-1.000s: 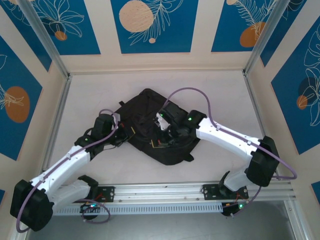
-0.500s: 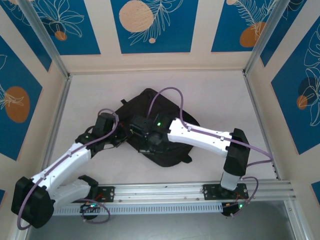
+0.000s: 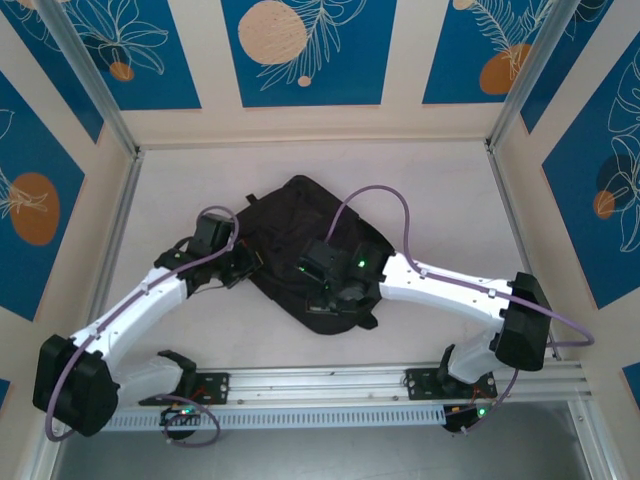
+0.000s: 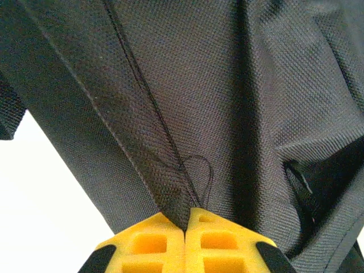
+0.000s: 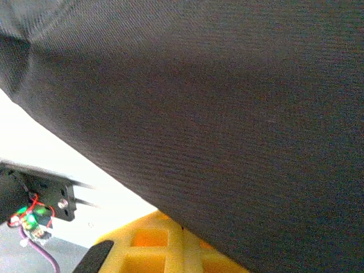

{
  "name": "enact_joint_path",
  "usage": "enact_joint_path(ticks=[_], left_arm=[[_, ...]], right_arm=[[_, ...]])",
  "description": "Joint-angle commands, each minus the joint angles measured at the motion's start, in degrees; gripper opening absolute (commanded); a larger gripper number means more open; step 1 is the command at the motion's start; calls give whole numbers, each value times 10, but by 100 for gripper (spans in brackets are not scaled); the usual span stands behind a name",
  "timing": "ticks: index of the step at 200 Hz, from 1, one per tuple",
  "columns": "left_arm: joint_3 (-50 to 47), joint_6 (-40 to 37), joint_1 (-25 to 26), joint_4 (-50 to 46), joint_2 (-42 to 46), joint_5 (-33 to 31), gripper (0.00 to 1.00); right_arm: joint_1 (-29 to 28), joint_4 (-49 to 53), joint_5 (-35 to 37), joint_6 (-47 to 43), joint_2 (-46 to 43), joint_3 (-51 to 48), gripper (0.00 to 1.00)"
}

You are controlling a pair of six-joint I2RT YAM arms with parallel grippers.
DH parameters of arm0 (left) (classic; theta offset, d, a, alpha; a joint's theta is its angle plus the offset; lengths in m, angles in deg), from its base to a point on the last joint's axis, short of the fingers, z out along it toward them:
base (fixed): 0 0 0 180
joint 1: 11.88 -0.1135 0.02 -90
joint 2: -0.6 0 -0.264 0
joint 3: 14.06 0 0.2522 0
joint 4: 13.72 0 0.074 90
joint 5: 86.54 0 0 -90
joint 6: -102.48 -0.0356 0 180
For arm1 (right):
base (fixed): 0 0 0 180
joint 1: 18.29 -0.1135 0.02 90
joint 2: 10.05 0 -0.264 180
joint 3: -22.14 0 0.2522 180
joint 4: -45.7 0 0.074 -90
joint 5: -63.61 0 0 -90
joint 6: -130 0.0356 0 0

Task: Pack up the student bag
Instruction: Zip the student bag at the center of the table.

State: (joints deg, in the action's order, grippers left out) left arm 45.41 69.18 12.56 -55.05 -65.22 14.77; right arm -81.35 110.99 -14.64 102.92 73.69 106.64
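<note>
The student bag (image 3: 290,222), a large black soft fabric backpack, lies flat near the middle of the pale surface (image 3: 450,200), set cornerwise to the arms, with both arms reaching onto its near half.

Left tool (image 3: 243,268): closed. The left wrist view shows its yellow fingers (image 4: 153,245) pressed together on a raised fold or seam of the woven black cloth (image 4: 227,102), so it grips the bag at its left edge.

Right tool (image 3: 325,290): closed and low against the near part of the bag. In the right wrist view the fingers meet (image 5: 182,230) right under the dark cloth (image 5: 227,102). Whether any cloth is pinched between them cannot be told.

Step in hand, as judged: handling the bag itself, either spreading it or getting at its opening. No book or other item to be packed can be seen, and no open mouth can be made out.

Next move, as judged: the left hold should serve as an anchor while the right tool finds a zipper pull or the lip of the opening. The cloth is limp and will bunch and drag if it is pulled without that counter-hold.
</note>
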Motion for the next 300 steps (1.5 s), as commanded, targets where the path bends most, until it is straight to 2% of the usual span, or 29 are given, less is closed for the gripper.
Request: enact_joint_path(ticks=[1, 19, 33, 61, 77, 105, 124, 149, 177, 209, 265, 300], left_arm=[[51, -67, -22, -1, -23, -58, 0], [97, -102, -22, -2, -62, -29, 0], [125, -116, -22, -14, -87, -10, 0], [122, -85, -21, -65, -45, -34, 40], [111, -61, -21, -120, -4, -55, 47], [69, -27, -21, -184, 46, -32, 45], [21, -4, -14, -184, 78, 4, 41], [-14, 23, 27, -181, 119, 10, 35], [-4, 31, 78, -176, 119, -16, 37], [10, 31, 103, -157, 90, -21, 35], [11, 36, 106, -142, 107, -11, 26], [17, 32, 106, -145, 122, -14, 25]], right_arm=[[15, -28, -93, -64, -22, -18, 0], [18, -76, -142, -80, -20, -11, 0], [20, -90, -143, -71, -8, 8, 0], [30, -139, -164, -31, 19, 22, 0], [27, -180, -174, -12, 28, 14, 0], [16, -218, -192, -11, 50, 4, 0], [10, -235, -201, -6, 60, -8, 0], [4, -234, -198, -6, 63, -13, 0], [0, -233, -196, -7, 57, -15, 0], [-2, -230, -194, -10, 52, -15, 0], [0, -237, -198, -10, 48, -24, 0], [4, -245, -203, -9, 48, -29, 0]])
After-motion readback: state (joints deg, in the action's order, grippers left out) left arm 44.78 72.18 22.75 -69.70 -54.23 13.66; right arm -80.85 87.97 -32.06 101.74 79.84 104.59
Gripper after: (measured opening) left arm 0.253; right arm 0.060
